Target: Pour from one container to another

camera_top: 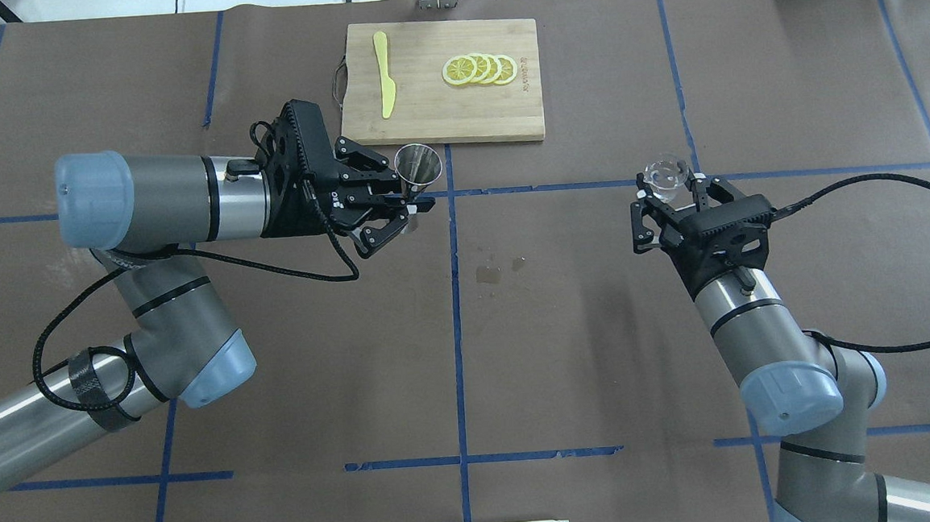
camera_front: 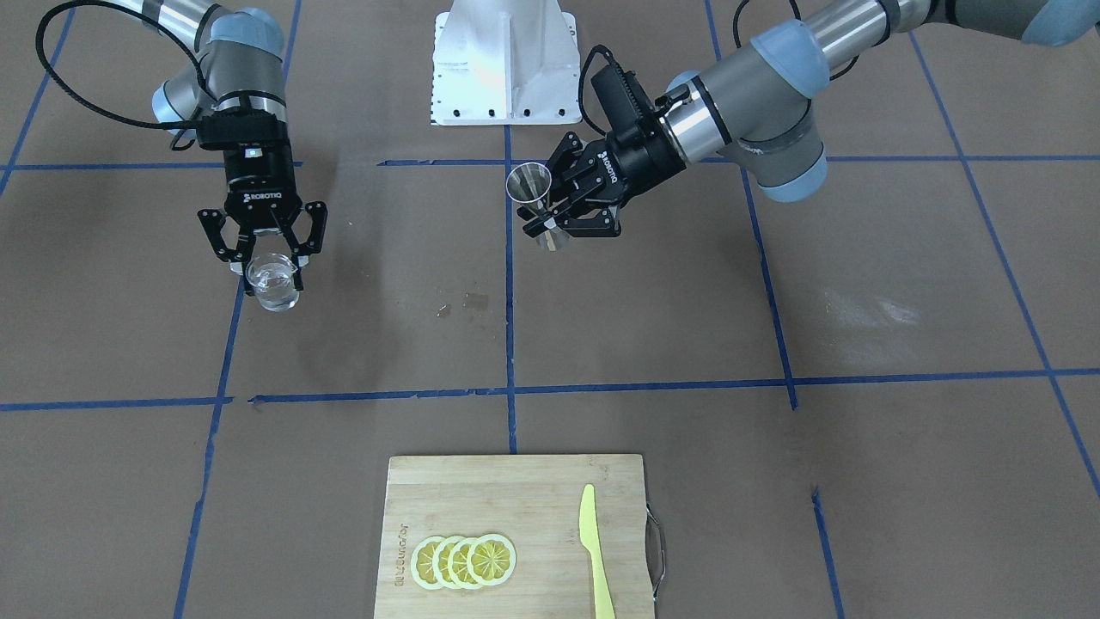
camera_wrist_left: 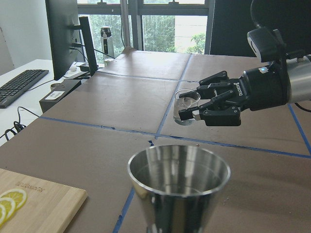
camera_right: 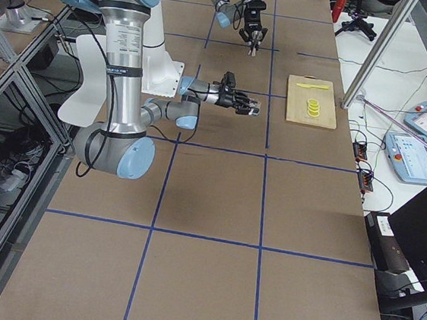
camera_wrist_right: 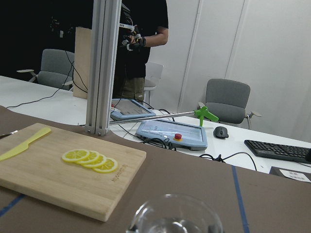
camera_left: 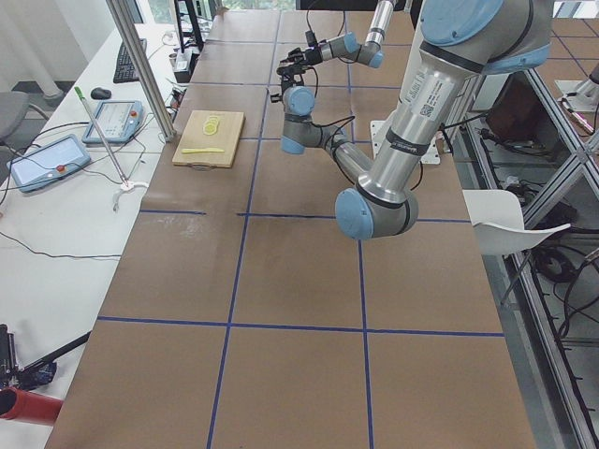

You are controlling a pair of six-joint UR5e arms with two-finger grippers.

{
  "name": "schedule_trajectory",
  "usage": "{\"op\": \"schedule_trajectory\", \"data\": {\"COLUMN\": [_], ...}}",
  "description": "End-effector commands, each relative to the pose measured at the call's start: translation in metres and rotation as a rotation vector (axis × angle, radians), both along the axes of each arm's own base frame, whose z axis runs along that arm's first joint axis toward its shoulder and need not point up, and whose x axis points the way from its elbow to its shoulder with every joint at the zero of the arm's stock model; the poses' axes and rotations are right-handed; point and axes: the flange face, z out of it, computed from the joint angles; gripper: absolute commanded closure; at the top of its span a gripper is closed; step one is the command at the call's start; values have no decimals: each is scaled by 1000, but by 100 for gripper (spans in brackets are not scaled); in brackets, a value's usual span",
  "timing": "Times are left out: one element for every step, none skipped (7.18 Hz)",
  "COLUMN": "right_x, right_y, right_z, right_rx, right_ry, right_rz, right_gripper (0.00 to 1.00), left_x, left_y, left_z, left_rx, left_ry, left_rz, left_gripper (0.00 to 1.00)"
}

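The clear glass cup (camera_front: pixel 273 284) hangs upright above the table in my right gripper (camera_front: pixel 273 268), which is shut on it. The overhead view has this cup (camera_top: pixel 665 174) right of centre, in front of the right gripper (camera_top: pixel 668 194). My left gripper (camera_front: pixel 550 222) is shut on the waist of the silver hourglass jigger (camera_front: pixel 530 184), held upright and off the table. From overhead the jigger (camera_top: pixel 417 167) sits near the centre line. In the left wrist view the jigger's open mouth (camera_wrist_left: pixel 179 180) is close, with the cup (camera_wrist_left: pixel 186 108) well beyond it. Only the cup's rim (camera_wrist_right: pixel 175 216) shows in the right wrist view.
A wooden cutting board (camera_top: pixel 431 110) lies across the table from the robot, carrying lemon slices (camera_top: pixel 479 70) and a yellow knife (camera_top: pixel 384 74). Small wet spots (camera_top: pixel 498 269) mark the brown paper between the arms. A white base plate (camera_front: pixel 505 64) stands at the robot's side.
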Motion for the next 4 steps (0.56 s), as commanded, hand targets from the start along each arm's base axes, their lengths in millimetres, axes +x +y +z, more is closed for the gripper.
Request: {"op": "schedule_trajectory", "data": {"right_x": [-19, -20, -5, 19], "right_y": [-15, -17, -10, 1], "right_z": [-57, -88, -119, -153], "right_rx": [21, 21, 16, 26], "right_ry": [-15, -20, 13, 70], "right_rz": [-24, -47, -89, -122], "right_gripper": [100, 100, 100, 100], "left_x": [1, 2, 2, 3], "left_y": [0, 1, 1, 0], "left_z": [1, 1, 1, 2], "left_rx": [-1, 0, 4, 9], "left_ry": [-2, -3, -5, -6], "left_rz": [1, 2, 1, 0], "left_gripper": [100, 100, 100, 100]}}
